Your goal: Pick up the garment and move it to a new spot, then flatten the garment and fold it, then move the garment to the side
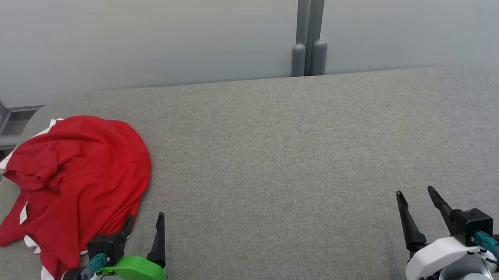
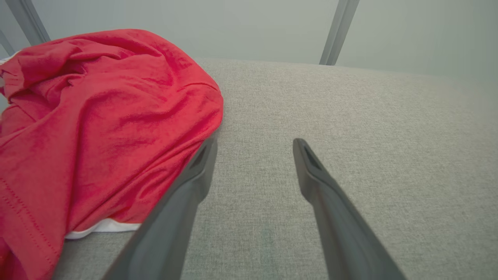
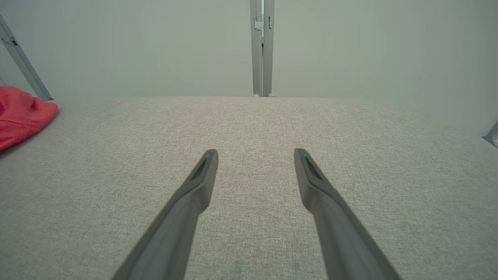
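Garment [image 1: 74,179]: red with white trim, crumpled in a loose heap at the left end of the counter [image 1: 276,155]. Its far-left edge reaches the counter's rim. It is neither flat nor folded.
Left tool [image 1: 146,218]: spread wide and holding nothing. It sits low at the near edge, just right of the garment's near part. Its left finger lies along the cloth's hem, and I cannot tell whether they touch. The gap between the fingers is over grey counter, not cloth.
Counter: a grey fabric surface. The broad stretch between the two tools looks a fair choice for the new spot.
Right tool [image 1: 415,192]: spread wide and holding nothing. It is at the near right, well apart from the garment.
Done: nothing, by the look of it, since the heap lies unlifted and no tool grips it.
Left to do: every step, namely pick up, carry to a new spot, flatten, fold and move aside.
Next, likely: the left tool is nearest, so it would need to shift a little left onto a raised fold and close there.
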`<state>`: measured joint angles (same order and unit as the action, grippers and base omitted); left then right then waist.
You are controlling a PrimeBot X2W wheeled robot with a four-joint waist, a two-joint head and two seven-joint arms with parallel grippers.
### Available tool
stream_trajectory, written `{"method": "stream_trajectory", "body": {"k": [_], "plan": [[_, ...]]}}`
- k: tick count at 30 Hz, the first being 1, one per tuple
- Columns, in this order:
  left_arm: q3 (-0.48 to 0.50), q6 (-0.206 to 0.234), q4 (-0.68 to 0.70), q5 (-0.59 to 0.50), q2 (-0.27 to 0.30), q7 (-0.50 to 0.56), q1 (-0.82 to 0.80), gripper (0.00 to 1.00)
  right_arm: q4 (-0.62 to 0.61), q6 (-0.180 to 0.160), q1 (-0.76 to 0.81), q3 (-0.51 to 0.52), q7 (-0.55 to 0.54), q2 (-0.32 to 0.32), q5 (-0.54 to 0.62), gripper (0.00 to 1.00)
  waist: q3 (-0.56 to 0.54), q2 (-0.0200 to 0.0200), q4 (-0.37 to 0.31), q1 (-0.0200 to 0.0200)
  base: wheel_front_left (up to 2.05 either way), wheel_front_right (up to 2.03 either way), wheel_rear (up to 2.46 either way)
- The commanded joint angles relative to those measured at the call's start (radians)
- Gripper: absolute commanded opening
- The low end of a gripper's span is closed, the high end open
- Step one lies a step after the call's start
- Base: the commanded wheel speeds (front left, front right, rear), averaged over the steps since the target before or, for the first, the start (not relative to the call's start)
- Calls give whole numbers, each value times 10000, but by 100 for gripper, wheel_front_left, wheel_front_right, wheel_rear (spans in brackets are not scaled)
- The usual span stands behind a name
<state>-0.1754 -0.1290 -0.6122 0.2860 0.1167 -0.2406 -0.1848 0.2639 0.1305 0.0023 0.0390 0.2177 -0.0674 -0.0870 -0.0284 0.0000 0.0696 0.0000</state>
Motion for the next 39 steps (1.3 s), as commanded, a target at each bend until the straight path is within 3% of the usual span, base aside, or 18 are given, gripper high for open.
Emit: {"method": "stream_trajectory", "body": {"k": [1,16,39], "plan": [[32,-26,-51,-220,31,-79,-141,100,5,3,125,-33,121,-76,255,100,-14,0,2,0,0,0,0],[36,-31,-388,-1118,129,-265,-75,100,-36,4,365,-175,510,-67,1265,100,-98,0,102,0,0,0,0],[63,-19,-155,-916,80,-248,-105,100,20,4,366,-36,501,-42,1290,100,-43,0,210,0,0,0,0]]}}
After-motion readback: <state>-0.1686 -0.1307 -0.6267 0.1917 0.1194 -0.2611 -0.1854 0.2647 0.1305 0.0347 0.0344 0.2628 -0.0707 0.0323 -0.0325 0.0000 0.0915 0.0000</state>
